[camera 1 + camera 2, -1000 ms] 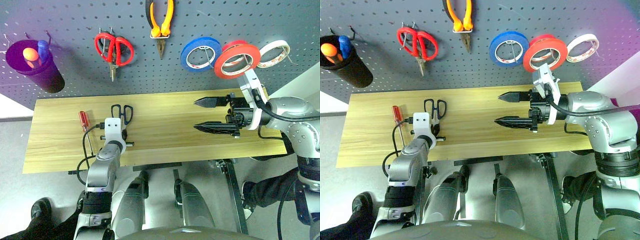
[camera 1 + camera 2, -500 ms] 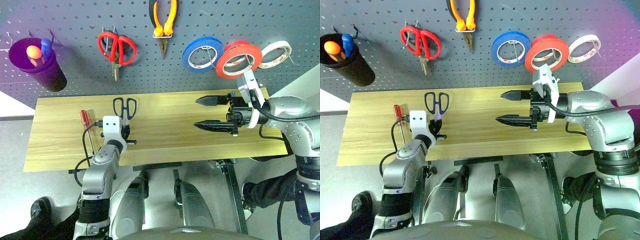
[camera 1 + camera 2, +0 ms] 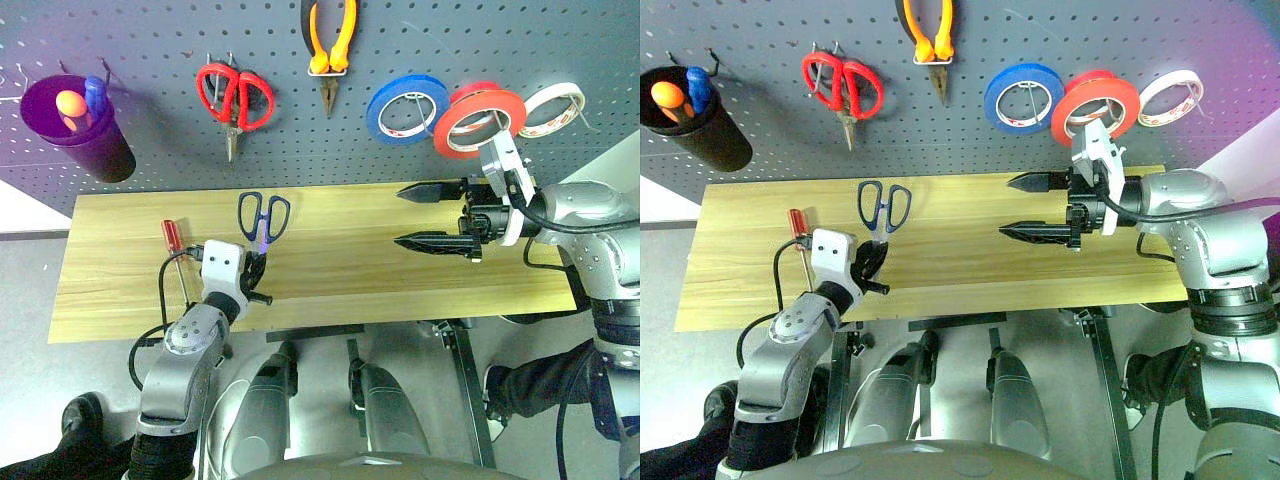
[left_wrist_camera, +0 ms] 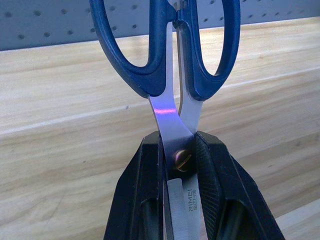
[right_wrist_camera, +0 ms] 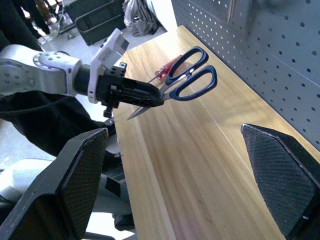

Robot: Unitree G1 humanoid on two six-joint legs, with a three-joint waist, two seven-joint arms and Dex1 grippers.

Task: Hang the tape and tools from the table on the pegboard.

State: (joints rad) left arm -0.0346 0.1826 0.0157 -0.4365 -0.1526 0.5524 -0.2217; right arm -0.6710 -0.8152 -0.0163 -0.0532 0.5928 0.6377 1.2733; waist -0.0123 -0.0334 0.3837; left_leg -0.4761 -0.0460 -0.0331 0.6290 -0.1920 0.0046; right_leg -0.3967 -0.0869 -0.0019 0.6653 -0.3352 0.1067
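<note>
My left gripper [image 3: 256,268] is shut on the blades of the scissors [image 3: 263,214], near their pivot screw. It holds them above the table [image 3: 340,262], with the dark blue handles [image 4: 152,60] pointing at the pegboard [image 3: 150,40]. The red-handled screwdriver [image 3: 170,237] lies on the table just left of that hand. The orange-red tape [image 3: 478,117] and the yellow-orange pliers [image 3: 326,45] hang on the pegboard. My right gripper [image 3: 400,215] hovers open over the table's right half, pointing left, with nothing between its fingers.
Red-handled scissors [image 3: 234,97], a blue tape roll [image 3: 405,105] and a white tape roll [image 3: 550,107] also hang on the pegboard. A dark purple cup [image 3: 75,125] holding pens hangs at its far left.
My left gripper has lifted the scissors off the table and drawn back a little, so their handles stand higher. The right gripper has stayed open and shifted slightly right.
</note>
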